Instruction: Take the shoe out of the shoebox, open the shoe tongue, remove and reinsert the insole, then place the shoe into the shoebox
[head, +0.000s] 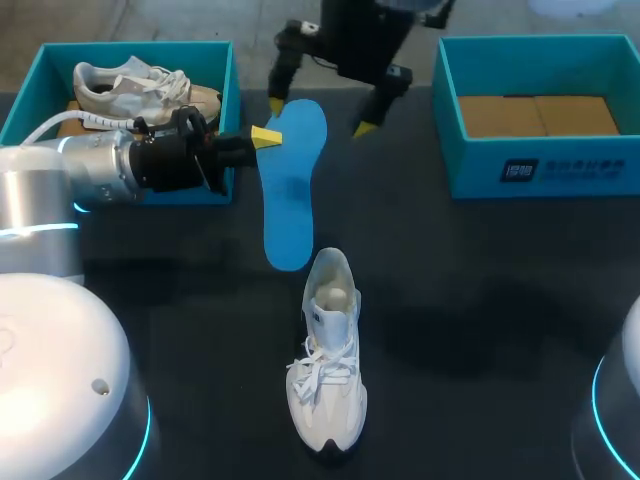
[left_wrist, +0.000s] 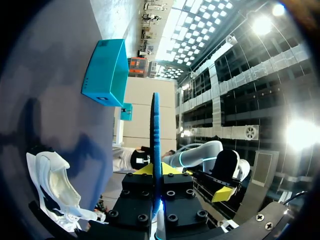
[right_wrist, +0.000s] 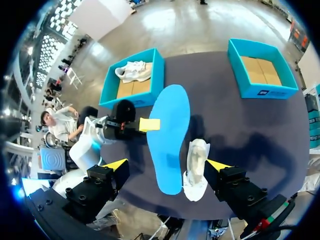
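Left pincer (head: 265, 137) clamping blue insole (head: 290, 205), lower fingertip hidden beneath

Nothing legible: dark label (head: 520, 171) on rt shoebox (head: 585, 160) front, print too small to read.

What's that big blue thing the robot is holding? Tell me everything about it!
It's a bright blue insole, foot-shaped, thin, flat and foamy-looking. It's out of the white shoe and held level above the dark table. The left hand pinches one side edge, nearer the wider end. Nothing else seems to touch it.
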